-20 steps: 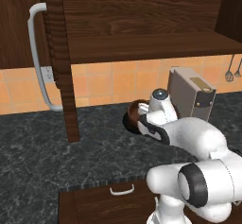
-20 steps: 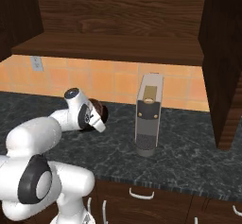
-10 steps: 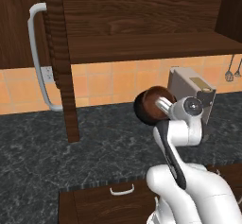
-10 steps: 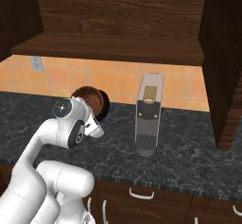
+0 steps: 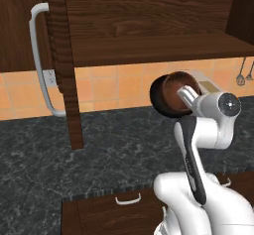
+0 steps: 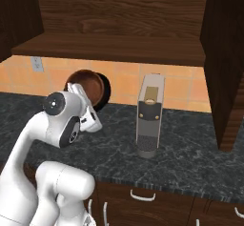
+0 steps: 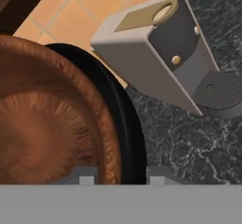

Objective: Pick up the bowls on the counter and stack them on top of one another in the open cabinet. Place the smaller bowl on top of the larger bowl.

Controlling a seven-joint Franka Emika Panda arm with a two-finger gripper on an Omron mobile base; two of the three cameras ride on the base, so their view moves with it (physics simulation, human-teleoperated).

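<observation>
The small reddish-brown bowl (image 5: 177, 91) sits nested inside the larger black bowl (image 5: 156, 98). Both are tipped on edge in the air, just under the open cabinet's shelf (image 5: 149, 48). My gripper (image 5: 184, 96) is shut across their shared rim, one finger inside the brown bowl and one outside the black one. In the hand view the brown bowl (image 7: 47, 124) takes up the left, with the black rim (image 7: 125, 124) curving round it above my gripper (image 7: 120, 178). From the right, the brown bowl (image 6: 86, 87) faces me with the black bowl (image 6: 106, 94) behind it. The counter (image 5: 114, 149) lies below.
A grey coffee machine (image 6: 148, 120) stands on the counter right of the bowls, close in the hand view (image 7: 156, 53). The open cabinet door (image 5: 63, 65) with its pale handle (image 5: 37, 65) hangs at left. A cabinet side wall (image 6: 224, 63) is at right. Drawers (image 5: 128, 199) run below.
The arm has swung up and lifted the nested bowls from the counter to just below the cabinet shelf. The bowls have tipped from lying low to standing on edge.
</observation>
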